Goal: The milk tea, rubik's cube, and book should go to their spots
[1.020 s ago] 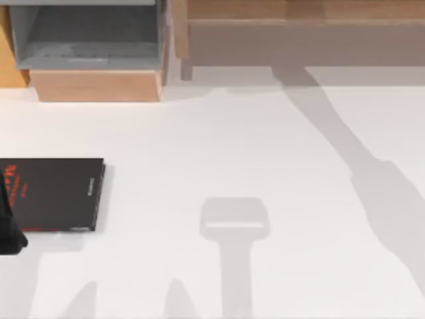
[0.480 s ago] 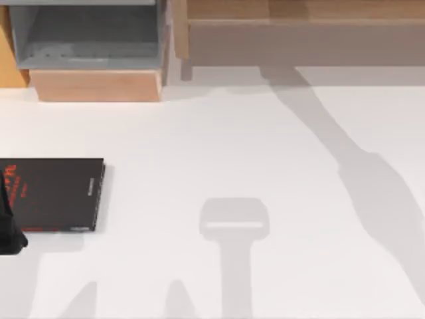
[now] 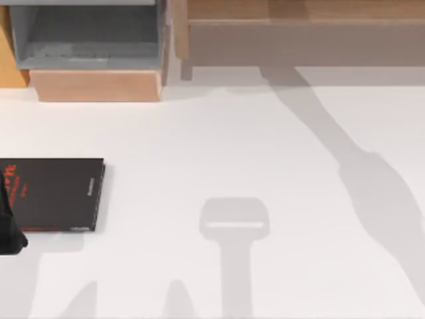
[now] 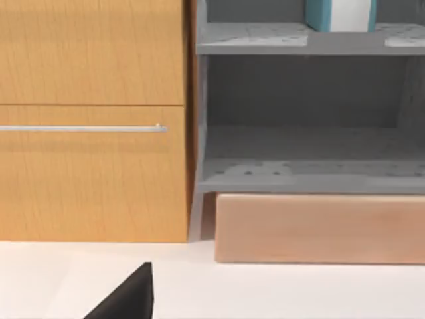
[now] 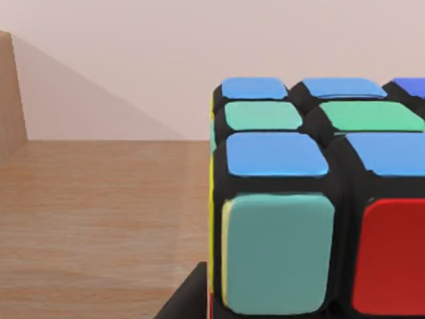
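The rubik's cube (image 5: 312,212) looms close in the right wrist view, with blue, green, teal and red stickers facing me. It hangs just over a wooden shelf board (image 5: 99,212), and a dark fingertip (image 5: 189,299) of my right gripper presses at its lower edge. The teal-and-white milk tea stands on the upper grey shelf in the left wrist view. The milk tea is partly out of view. A dark part of my left arm (image 3: 9,229) rests at the table's left edge.
A thin black book with red lettering (image 3: 56,194) lies flat at the table's left. The grey shelf unit (image 3: 86,40) on a wooden base stands at the back left, beside an orange drawer cabinet (image 4: 93,119). A long wooden shelf (image 3: 299,33) runs along the back.
The right arm's long shadow on the table slid a little to the left a second ago and has since held still. The left arm and black book have not moved.
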`<state>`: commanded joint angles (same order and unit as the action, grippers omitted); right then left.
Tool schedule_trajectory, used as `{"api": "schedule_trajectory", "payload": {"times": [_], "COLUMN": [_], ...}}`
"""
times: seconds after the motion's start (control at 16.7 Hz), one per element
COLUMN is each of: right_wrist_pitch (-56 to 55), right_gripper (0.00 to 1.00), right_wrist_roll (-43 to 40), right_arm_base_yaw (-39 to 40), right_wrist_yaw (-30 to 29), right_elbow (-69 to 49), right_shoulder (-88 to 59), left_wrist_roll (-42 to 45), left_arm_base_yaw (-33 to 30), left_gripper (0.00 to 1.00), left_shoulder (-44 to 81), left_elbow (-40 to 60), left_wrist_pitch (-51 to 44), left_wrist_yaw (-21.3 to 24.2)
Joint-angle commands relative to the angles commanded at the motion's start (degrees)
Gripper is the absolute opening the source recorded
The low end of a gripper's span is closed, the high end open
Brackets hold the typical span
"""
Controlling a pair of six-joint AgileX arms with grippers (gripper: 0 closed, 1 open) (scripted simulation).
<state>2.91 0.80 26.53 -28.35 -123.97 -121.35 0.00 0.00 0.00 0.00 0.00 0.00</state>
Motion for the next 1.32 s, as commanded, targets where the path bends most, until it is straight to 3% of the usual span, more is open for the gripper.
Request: {"api": "schedule_trajectory", "payload": {"times": [0.24,0.3,0.84,1.32], "right_wrist_pitch": [0.00,0.00,-0.12,-3.65], "right_gripper": [0.98,1.00,1.00,1.00], "right_wrist_roll": [0.00,0.00,-0.02,0.09], "right_arm_base_yaw": [0.00,0.00,-0.05,1.72], "right_wrist_yaw": [0.00,0.00,0.02,-1.73], "right_elbow": [0.00,0.00,0.22,11.16], "right_shoulder": [0.00,0.00,0.21,7.46], "left_wrist_roll": [0.00,0.00,0.00,0.00], "left_arm_base_yaw": [0.00,0.00,0.00,0.00], "left_gripper": [1.00,1.00,1.00,1.00], "left_shoulder": [0.00,0.00,0.00,0.00], "left_elbow": [0.00,0.00,0.00,0.00], "left_wrist_pitch": [0.00,0.00,0.00,0.00], "left_wrist_yaw": [0.00,0.00,0.00,0.00]}}
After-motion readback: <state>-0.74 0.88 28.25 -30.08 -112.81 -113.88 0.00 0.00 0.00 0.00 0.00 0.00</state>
